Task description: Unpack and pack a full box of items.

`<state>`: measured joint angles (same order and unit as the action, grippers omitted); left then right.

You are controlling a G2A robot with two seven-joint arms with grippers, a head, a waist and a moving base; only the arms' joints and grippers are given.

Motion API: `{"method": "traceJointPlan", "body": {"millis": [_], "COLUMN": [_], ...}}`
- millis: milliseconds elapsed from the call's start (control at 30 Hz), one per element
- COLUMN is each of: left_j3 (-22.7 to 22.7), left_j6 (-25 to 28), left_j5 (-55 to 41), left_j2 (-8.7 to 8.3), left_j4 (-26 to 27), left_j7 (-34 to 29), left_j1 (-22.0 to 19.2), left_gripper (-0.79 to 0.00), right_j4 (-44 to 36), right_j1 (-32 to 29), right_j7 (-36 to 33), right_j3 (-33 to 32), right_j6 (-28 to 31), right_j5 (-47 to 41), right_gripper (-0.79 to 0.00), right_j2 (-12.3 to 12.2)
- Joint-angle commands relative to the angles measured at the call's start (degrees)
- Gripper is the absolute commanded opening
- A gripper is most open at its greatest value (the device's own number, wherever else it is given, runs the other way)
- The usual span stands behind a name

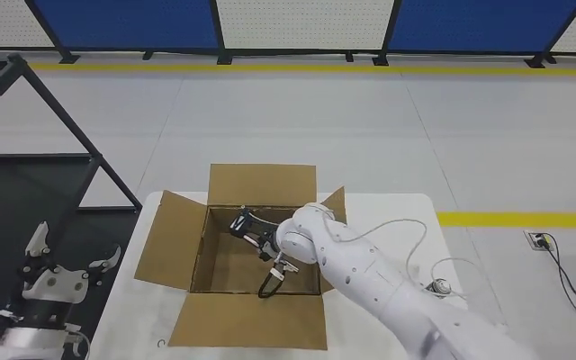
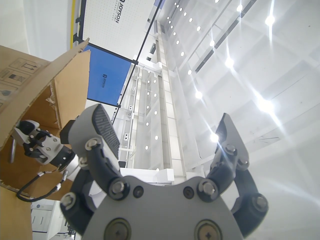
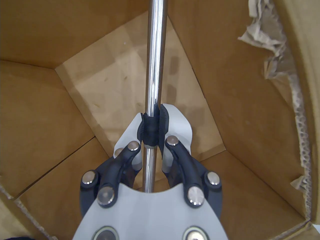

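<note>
An open cardboard box (image 1: 261, 184) stands on the white table (image 1: 396, 211) with its four flaps spread out. My right gripper (image 1: 245, 225) is down inside the box (image 3: 62, 13), shut on a shiny metal rod (image 3: 156, 51). The rod passes between the pads and points at the box's bare brown floor. In the left wrist view the same gripper (image 2: 37, 143) and rod (image 2: 11, 151) show beside a box flap (image 2: 72, 76). My left gripper (image 1: 70, 254) is off the table's left side, open, holding nothing. Its fingers (image 2: 105, 123) point up at the ceiling.
A black metal frame (image 1: 54, 117) stands left of the table. Blue partition panels (image 1: 126, 22) close off the back. A cable and a small round part (image 1: 438, 286) lie on the table right of the box. Torn paper lining (image 3: 270, 38) hangs on one box wall.
</note>
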<state>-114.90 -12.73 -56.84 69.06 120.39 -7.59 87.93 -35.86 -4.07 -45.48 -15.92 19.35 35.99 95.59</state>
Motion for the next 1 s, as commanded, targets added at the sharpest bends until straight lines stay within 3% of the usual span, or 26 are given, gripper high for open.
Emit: {"method": "traceJointPlan", "body": {"millis": [0, 433, 567, 700, 967], "left_j3": [0.00, 0.00, 0.00, 0.00, 0.00], "left_j6": [0.00, 0.00, 0.00, 0.00, 0.00], "left_j5": [0.00, 0.00, 0.00, 0.00, 0.00], "left_j2": [0.00, 0.00, 0.00, 0.00, 0.00], "left_j4": [0.00, 0.00, 0.00, 0.00, 0.00], "left_j7": [0.00, 0.00, 0.00, 0.00, 0.00], "left_j1": [0.00, 0.00, 0.00, 0.00, 0.00], "left_gripper": [0.000, 0.000, 0.000, 0.000, 0.000], "right_j4": [3.20, 15.86, 18.57, 20.69, 23.51], "right_j1": [0.12, 0.25, 0.40, 0.39, 0.07], "right_j7": [-0.02, 2.12, 2.51, 2.64, 2.56], "right_j3": [0.07, 0.37, 0.14, -0.11, -0.61], "right_j6": [0.95, 2.53, 3.20, 3.91, 4.71], "right_j5": [-0.55, 0.30, 0.57, 0.80, 1.37], "right_gripper": [-0.785, -0.785, -0.677, -0.686, -0.779], "right_j2": [1.34, 7.84, 9.13, 10.16, 11.61]}}
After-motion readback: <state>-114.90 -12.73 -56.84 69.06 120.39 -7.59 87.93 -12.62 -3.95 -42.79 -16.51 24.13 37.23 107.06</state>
